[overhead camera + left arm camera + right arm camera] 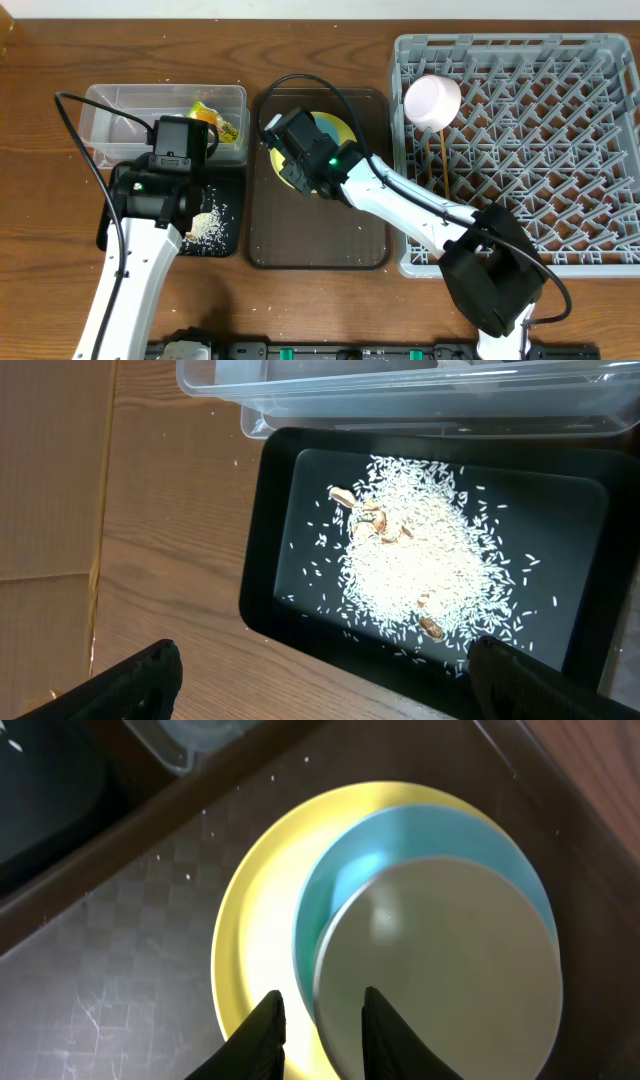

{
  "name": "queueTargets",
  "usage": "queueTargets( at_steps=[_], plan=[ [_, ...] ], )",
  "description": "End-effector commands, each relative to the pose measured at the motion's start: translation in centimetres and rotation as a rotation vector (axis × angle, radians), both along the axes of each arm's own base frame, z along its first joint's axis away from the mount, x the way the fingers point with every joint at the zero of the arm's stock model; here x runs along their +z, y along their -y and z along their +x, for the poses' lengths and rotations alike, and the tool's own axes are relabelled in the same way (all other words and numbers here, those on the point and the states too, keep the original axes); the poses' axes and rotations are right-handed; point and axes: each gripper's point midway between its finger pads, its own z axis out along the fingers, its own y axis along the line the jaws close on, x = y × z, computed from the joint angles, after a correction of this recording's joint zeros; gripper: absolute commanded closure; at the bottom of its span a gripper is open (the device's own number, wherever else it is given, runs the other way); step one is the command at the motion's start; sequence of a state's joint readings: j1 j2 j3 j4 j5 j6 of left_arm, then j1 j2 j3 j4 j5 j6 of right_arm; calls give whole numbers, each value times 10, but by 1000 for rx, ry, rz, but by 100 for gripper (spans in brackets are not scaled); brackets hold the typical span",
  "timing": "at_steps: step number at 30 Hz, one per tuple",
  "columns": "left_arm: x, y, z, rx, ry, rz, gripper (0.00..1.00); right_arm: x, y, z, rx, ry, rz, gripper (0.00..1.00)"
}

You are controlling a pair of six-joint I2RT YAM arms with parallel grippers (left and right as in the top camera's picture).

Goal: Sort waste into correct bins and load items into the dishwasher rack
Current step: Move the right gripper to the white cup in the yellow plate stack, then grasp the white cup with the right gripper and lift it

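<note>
Rice grains (420, 575) lie heaped in the black tray (275, 560) on the left, under the left gripper (325, 665), which is spread wide and empty. At centre, the right gripper (322, 1020), narrowly parted, straddles the rim of the white bowl (440, 970), apparently starting its pickup. Next it should clamp, lift and carry the bowl right to the dishwasher rack (560, 150).

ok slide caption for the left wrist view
Rice grains heaped in the black tray, clear tub beyond, left hand open above
</note>
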State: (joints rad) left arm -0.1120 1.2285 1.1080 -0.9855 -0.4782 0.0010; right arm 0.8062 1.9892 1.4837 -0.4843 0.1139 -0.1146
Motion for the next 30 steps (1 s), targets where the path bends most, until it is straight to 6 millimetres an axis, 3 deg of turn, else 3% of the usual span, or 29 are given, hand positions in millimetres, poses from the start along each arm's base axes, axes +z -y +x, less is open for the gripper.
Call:
queueTargets(
  at_steps=[1, 5, 15, 17, 19, 21, 25, 30],
  plan=[
    [4, -3, 1, 4, 5, 13, 6, -5, 11, 8, -24, 3, -24, 78],
    [4, -3, 1, 4, 5, 13, 6, -6, 17, 12, -39, -3, -28, 84],
    [4, -3, 1, 4, 5, 13, 6, -9, 29, 17, -62, -19, -43, 85],
    [4, -3, 1, 4, 5, 13, 6, -9, 29, 17, -62, -18, -42, 87],
    [4, -3, 1, 4, 5, 13, 6, -8, 29, 18, -64, -15, -39, 99],
    [4, -3, 1, 4, 5, 13, 6, -6, 29, 20, -66, -13, -30, 99],
    [4, -3, 1, 4, 5, 13, 6, 24, 19, 23, -62, -33, 99, 99],
    [4, -3, 1, 4, 5, 13, 6, 98, 21, 31, -73, -54, 347, 99]
  ],
)
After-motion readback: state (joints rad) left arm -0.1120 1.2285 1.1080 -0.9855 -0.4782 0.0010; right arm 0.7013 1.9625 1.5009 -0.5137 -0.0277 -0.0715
